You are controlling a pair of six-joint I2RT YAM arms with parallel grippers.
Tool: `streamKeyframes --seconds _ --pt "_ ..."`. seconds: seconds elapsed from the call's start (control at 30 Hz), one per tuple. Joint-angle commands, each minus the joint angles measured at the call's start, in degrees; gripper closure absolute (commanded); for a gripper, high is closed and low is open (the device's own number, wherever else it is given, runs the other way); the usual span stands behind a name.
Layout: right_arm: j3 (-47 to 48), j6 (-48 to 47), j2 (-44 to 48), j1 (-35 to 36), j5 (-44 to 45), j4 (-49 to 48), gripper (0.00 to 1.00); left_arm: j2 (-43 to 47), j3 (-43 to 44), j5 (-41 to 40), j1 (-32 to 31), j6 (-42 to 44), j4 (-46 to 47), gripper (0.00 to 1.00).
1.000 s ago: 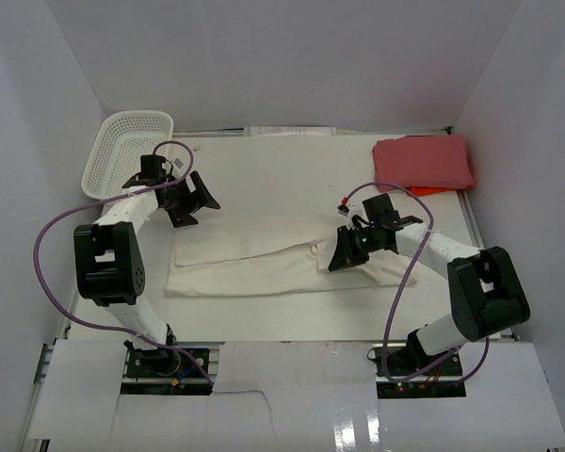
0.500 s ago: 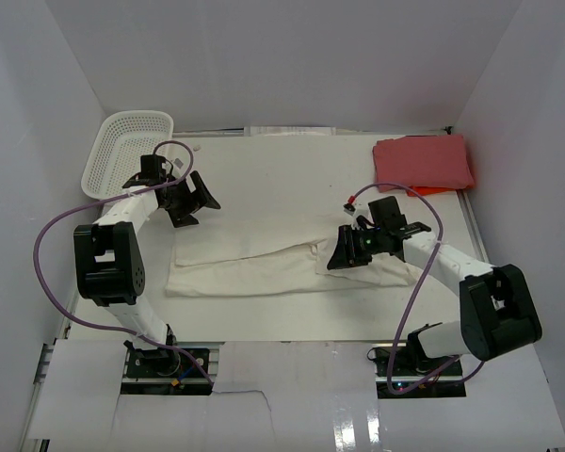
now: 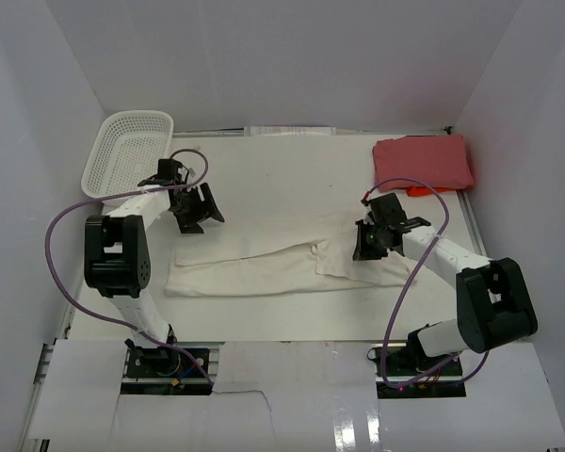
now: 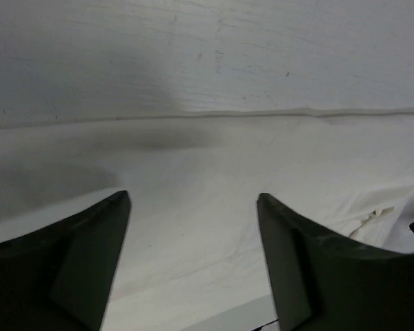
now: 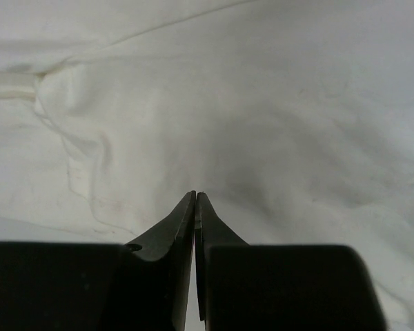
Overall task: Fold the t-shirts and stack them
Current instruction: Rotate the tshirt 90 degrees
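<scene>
On the surface (image 3: 292, 169) the cream t-shirt (image 3: 254, 268) is laid long and half-folded toward the near edge, and the red t-shirt (image 3: 424, 162) is folded at the far right corner: two counted. One basket (image 3: 137, 115) is set at the far left corner. Folding the cream one is judged in hand; its far edge must next be gripped. The left hand (image 3: 202, 215) is held open there; the right hand (image 3: 361, 249) is closed, no cloth seen in it.

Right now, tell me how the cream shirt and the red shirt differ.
The cream shirt lies stretched long across the table; the red shirt is a compact folded block at the far right corner. The left gripper and right gripper are at the cream shirt, neither at the red shirt. Both shirts lie flat.
</scene>
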State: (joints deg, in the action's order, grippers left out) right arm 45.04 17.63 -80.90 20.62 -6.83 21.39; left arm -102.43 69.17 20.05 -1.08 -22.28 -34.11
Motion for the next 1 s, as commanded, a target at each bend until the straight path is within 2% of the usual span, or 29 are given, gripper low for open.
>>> streamKeyframes --seconds 0.0,0.03,0.1,0.13,0.17,0.47,0.57,0.6,0.7,0.97 --pt "-1.3 0.6 0.7 -0.1 3.3 0.1 0.92 -0.8 2.2 -4.0 -0.1 1.4 -1.8 0.23" --pt "-1.4 0.6 1.2 -0.1 3.8 -0.1 0.92 -0.8 2.2 -5.0 -0.1 1.5 -1.8 0.46" --pt "-1.9 0.7 1.9 -0.1 4.5 -0.1 0.92 -0.6 2.1 -6.2 -0.1 1.5 -1.9 0.66" --pt "-2.1 0.6 2.2 -0.1 4.5 -0.1 0.92 -0.3 2.1 -6.9 -0.1 1.4 -1.8 0.94" --pt "-2.1 0.6 2.3 -0.1 4.6 0.2 0.92 -0.1 1.9 -8.5 -0.1 1.5 -1.9 1.00" --pt "-2.2 0.5 -3.5 -0.4 6.1 -0.2 0.92 -2.8 3.1 -23.0 -1.2 2.0 -5.8 1.00" --pt "0.2 -0.1 -7.8 -0.7 6.6 -0.1 0.92 -5.7 4.6 -31.2 -3.9 1.4 -9.0 1.00" --pt "0.9 -0.2 -8.9 -0.8 6.6 -0.2 0.92 -6.7 5.4 -37.5 -5.1 1.3 -10.4 1.00" --pt "3.6 -0.7 -12.7 -0.9 6.5 -0.3 0.92 -10.4 7.8 -44.1 -8.5 0.0 -15.3 1.00" --pt "12.8 -1.9 -20.0 -2.2 5.0 0.6 0.92 -14.9 6.5 -45.5 -12.2 -1.3 -19.7 1.00"
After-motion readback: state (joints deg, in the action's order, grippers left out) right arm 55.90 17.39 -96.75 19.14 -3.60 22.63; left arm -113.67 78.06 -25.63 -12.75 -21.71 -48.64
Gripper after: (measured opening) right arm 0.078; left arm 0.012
